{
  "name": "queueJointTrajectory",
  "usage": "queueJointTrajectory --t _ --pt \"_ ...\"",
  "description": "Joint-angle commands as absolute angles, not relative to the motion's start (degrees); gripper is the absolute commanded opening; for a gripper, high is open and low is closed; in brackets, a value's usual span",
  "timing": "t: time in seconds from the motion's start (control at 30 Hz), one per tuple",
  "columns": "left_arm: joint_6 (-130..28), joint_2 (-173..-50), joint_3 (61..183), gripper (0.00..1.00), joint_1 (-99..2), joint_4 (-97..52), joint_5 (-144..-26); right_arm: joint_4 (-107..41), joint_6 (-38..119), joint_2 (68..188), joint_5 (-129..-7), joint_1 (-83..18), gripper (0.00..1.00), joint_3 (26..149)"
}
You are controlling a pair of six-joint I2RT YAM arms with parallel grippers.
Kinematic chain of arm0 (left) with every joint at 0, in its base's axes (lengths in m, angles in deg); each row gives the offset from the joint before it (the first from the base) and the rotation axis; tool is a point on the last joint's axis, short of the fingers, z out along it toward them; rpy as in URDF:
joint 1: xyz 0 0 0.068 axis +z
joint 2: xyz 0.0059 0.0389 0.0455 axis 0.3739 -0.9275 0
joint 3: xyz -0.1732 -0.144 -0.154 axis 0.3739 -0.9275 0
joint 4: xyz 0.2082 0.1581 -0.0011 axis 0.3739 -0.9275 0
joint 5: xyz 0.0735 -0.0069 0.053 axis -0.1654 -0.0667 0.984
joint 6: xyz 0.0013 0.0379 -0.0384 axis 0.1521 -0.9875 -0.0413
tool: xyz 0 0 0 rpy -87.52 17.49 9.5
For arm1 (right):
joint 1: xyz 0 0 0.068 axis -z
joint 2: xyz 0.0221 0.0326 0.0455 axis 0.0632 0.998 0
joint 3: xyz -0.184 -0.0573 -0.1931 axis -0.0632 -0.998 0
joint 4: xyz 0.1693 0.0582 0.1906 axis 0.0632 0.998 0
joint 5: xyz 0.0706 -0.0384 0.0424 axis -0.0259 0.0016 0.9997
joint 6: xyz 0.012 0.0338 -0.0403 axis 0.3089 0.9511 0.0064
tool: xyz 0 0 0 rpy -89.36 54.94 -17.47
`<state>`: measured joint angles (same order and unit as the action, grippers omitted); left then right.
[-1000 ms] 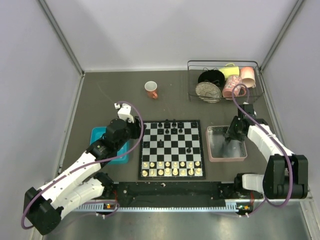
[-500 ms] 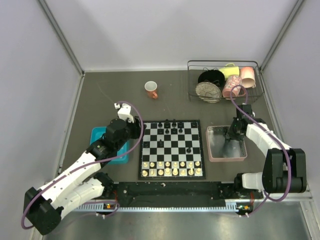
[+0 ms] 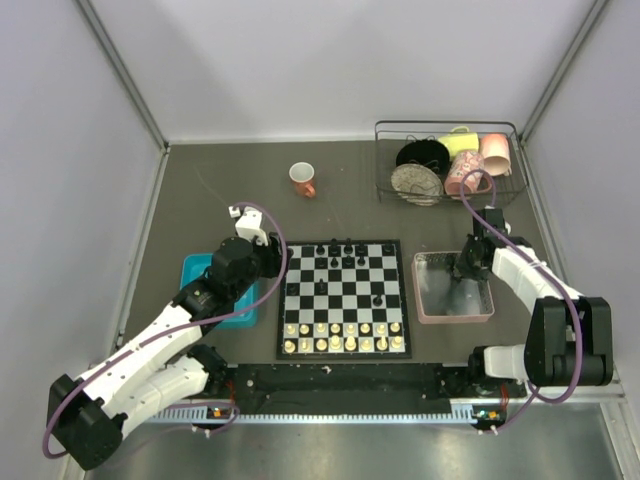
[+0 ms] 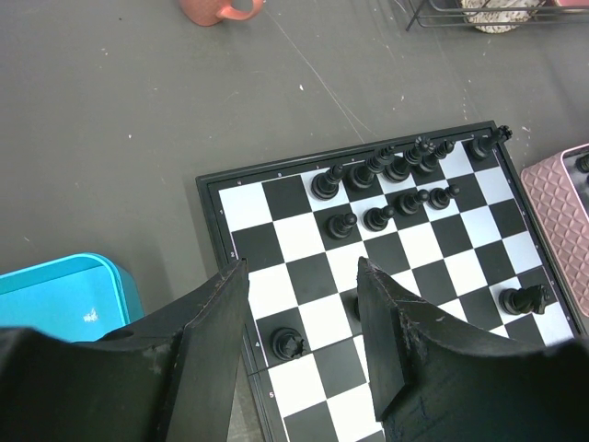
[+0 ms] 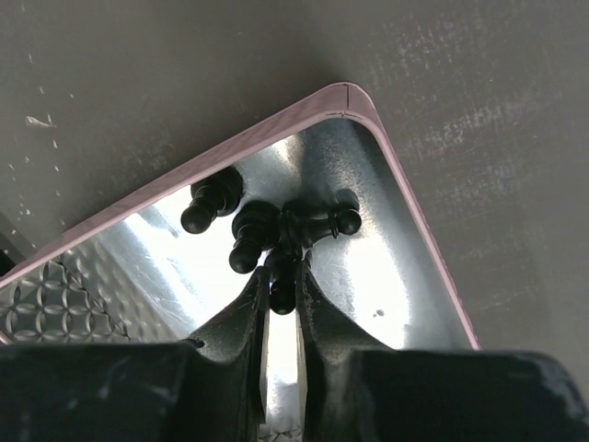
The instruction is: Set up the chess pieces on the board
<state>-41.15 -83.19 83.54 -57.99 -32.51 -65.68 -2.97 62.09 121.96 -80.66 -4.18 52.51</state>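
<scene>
Right wrist view, close up: the right claw (image 5: 282, 276) is pinched narrow on one black piece (image 5: 282, 293) lying in a corner of the pink tray (image 5: 331, 97). Several more black pieces (image 5: 253, 230) lie clustered just beyond it. The tray floor is mirror-bright metal, with a scale pattern on the side wall at lower left. Its rim is smooth pink with a rounded corner. The top view hides this grip, because the right arm covers the tray's far end.

The left wrist view shows the left claw (image 4: 302, 276) half open and holding nothing, above the board (image 4: 299, 238) near its left edge. Its thick black fingers (image 4: 216, 322) block some near squares. Glossy black figures crowd the far row, with a few in the next row.

Only the top view shows cream pieces (image 3: 345, 335) filling the two near rows. A teal tray (image 3: 195, 268) lies left of the board. An orange mug (image 3: 302, 179) and a wire rack (image 3: 440, 123) of cups stand beyond, all on a matte grey table (image 3: 200, 190).
</scene>
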Motion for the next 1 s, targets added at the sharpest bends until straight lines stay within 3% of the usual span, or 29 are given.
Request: queueJointTrajectory --t 0.0,0.07,0.47,0.67,0.97 --pt "-40.79 -82.36 83.35 0.56 -57.73 -30.70 -66.22 -4.29 61.66 120.31 -80.99 -3.80 0.04 52.91" --pt "-40.70 -82.44 83.44 0.56 -57.73 -30.78 -66.22 -3.86 61.66 119.00 -80.29 -3.80 0.00 52.83" --pt "-40.61 -81.92 83.88 0.56 -57.73 -31.40 -66.93 5.02 62.27 109.58 -79.31 -7.74 0.00 63.27" --pt "-40.44 -81.83 83.62 0.56 -57.64 -31.66 -66.84 5.03 62.18 116.60 -81.95 -23.98 0.00 73.02" --pt "-40.79 -80.77 82.92 0.56 -57.73 -32.01 -66.31 1.96 62.01 130.40 -82.22 -30.96 0.00 77.17"
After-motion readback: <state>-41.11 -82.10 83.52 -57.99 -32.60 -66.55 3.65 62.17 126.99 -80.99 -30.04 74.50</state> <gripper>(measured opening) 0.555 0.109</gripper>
